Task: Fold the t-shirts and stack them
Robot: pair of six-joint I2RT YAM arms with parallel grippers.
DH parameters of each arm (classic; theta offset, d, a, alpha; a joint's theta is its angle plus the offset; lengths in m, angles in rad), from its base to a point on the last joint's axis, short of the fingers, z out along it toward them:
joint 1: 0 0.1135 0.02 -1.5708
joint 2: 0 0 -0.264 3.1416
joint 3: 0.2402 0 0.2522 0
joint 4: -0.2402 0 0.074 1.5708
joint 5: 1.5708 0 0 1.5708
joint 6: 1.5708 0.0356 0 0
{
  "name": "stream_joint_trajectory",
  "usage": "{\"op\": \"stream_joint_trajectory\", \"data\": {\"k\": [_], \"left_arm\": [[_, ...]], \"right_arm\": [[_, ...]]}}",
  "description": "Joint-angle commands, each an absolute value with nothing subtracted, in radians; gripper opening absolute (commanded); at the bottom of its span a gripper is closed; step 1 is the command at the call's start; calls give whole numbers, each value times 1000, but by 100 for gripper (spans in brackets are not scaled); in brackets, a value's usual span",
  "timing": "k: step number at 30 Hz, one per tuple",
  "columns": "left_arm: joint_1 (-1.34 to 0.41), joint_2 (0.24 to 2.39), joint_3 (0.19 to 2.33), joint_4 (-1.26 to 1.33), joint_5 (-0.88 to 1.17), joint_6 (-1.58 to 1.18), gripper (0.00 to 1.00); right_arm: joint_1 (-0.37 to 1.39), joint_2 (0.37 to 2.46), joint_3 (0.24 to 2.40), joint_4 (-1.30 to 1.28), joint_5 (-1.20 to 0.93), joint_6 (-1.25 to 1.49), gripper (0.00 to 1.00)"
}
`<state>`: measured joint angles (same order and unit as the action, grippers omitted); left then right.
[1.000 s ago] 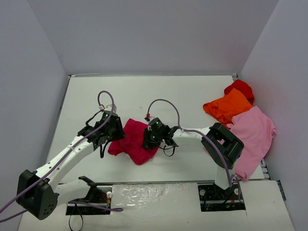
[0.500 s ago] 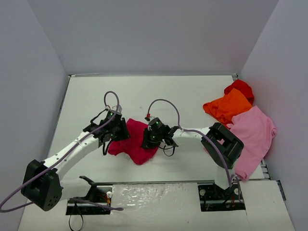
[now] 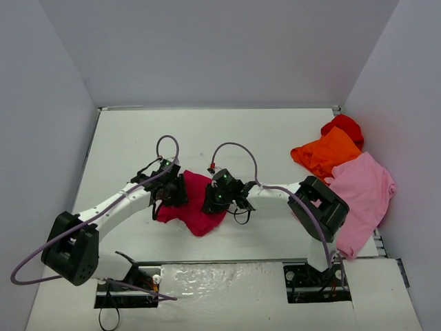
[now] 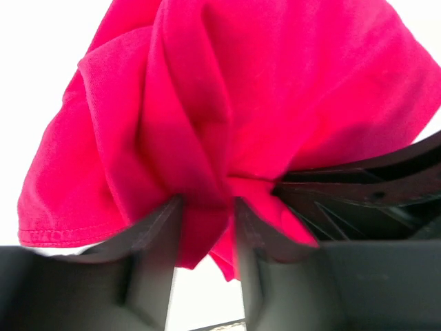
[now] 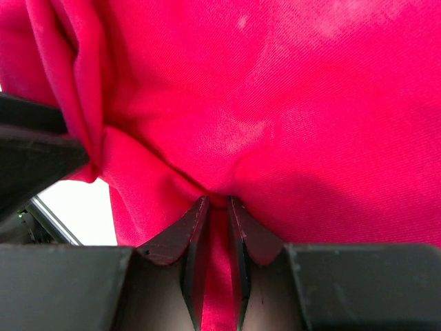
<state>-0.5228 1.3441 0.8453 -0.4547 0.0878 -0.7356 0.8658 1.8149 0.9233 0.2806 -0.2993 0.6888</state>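
Note:
The crimson-magenta t-shirt [image 3: 196, 207] lies bunched on the table between my two grippers. My left gripper [image 3: 173, 192] is at its left edge, with a fold of the shirt [image 4: 207, 138] between its jaws. My right gripper [image 3: 215, 198] is at its right edge and is shut on a pinch of the same shirt [image 5: 275, 124]. An orange t-shirt [image 3: 325, 153], a bright red t-shirt [image 3: 344, 126] and a light pink t-shirt [image 3: 364, 196] lie heaped at the right side.
White walls close in the table [image 3: 207, 131] on three sides. The right arm's elbow [image 3: 320, 203] rests against the pink shirt. Cables loop above both wrists.
My left gripper has moved right, onto the left edge of the crimson shirt, and the shirt's left part has bunched inward. The right gripper has stayed put.

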Motion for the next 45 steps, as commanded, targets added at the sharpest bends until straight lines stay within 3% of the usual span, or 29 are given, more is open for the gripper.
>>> {"op": "stream_joint_trajectory", "data": {"k": [1, 4, 6, 21, 30, 36, 45], "left_arm": [[-529, 1347, 926, -459, 69, -711, 22], [-529, 1343, 930, -460, 67, -709, 4], [-529, 1324, 928, -468, 59, -712, 0], [-523, 1210, 1011, -764, -210, -704, 0], [-415, 1187, 1014, -895, -286, -696, 0], [-278, 1123, 972, -913, -269, -653, 0], [-268, 1060, 1052, -895, -130, -657, 0]], "right_arm": [[882, 1858, 876, 148, -238, 671, 15], [882, 1859, 875, 147, -236, 669, 15], [882, 1865, 876, 149, -238, 667, 13], [882, 1864, 873, 136, -248, 661, 5], [882, 1827, 852, 113, -233, 657, 4], [882, 1802, 831, 107, -225, 662, 4], [884, 1811, 838, 110, -228, 660, 4]]}}
